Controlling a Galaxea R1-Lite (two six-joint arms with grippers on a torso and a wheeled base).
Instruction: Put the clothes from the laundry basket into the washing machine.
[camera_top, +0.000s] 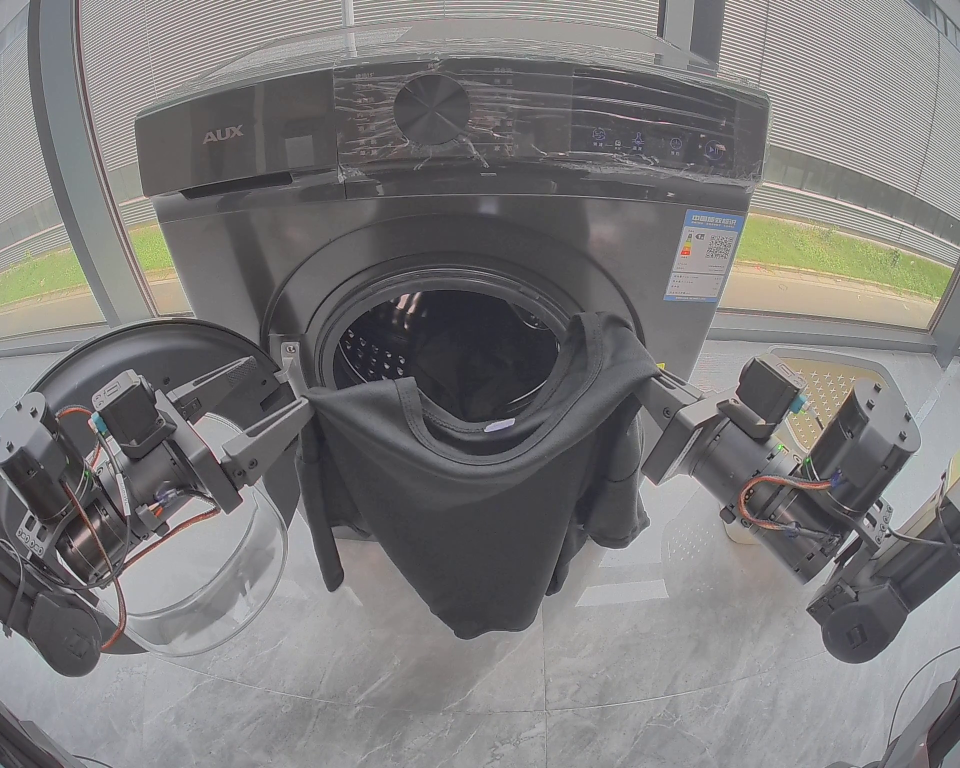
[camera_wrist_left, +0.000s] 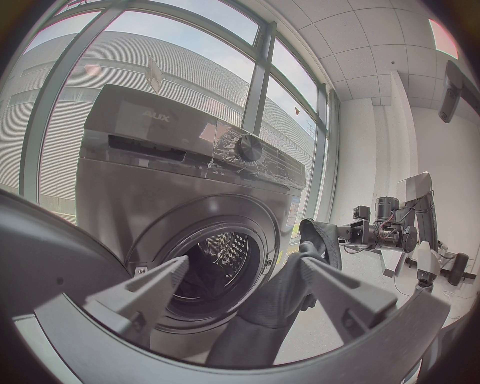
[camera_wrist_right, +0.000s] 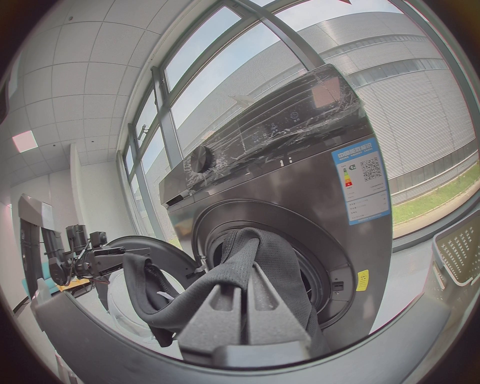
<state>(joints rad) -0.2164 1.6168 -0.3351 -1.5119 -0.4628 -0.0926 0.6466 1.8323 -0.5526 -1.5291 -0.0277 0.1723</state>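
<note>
A big dark grey front-loading washing machine (camera_top: 240, 250) is parked at the far side, in front of the windows. Its round glass-bowl door (camera_top: 150, 350) is swung fully open to the left. Something dark can be made out inside the drum (camera_top: 470, 345), hard to tell what exactly.

A black short-sleeved T-shirt (camera_top: 480, 500) is stretched right across the front of the opening, neck hole gaping upward, with the rest left hanging down towards the floor. It's held up at both shoulders.

A white perforated plastic laundry basket (camera_top: 835, 385) is tucked on the floor to the right of the machine.

The right gripper (camera_wrist_right: 247, 270) is clamped tight on the shirt's right shoulder, by the right rim of the opening. The left gripper (camera_top: 292, 385) is spread wide apart, and the shirt's left shoulder is just caught on one finger (camera_top: 275, 435).
</note>
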